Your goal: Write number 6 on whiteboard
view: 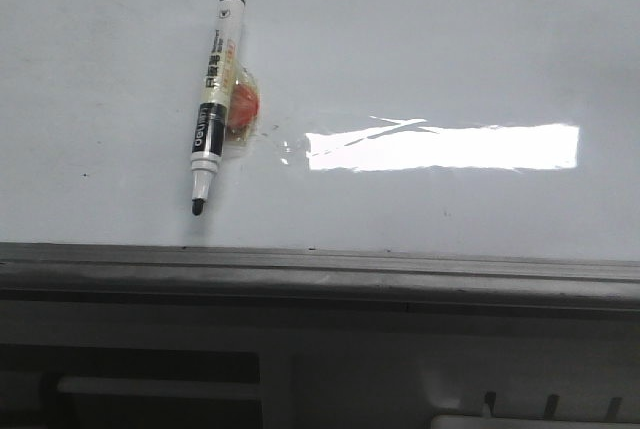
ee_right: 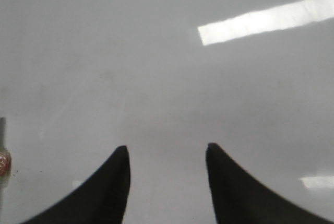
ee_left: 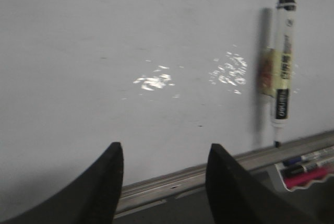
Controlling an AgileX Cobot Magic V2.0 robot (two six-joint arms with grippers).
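Note:
The whiteboard [view: 420, 39] fills the front view, glossy white, with a grey metal rail along its near edge. No number 6 shows on it. A black-and-white marker [view: 212, 99], uncapped with its tip toward the rail, lies on the board, taped over an orange lump. In the left wrist view the marker [ee_left: 282, 67] sits off to the side of my left gripper [ee_left: 166, 151], which is open and empty near the rail. My right gripper [ee_right: 166, 153] is open and empty above bare whiteboard [ee_right: 156, 67]. Neither gripper appears in the front view.
A bright rectangular glare [view: 440, 147] lies right of the marker. The grey rail [view: 320, 269] borders the board. In the left wrist view a tray of spare markers [ee_left: 308, 166] sits on the near side of the rail.

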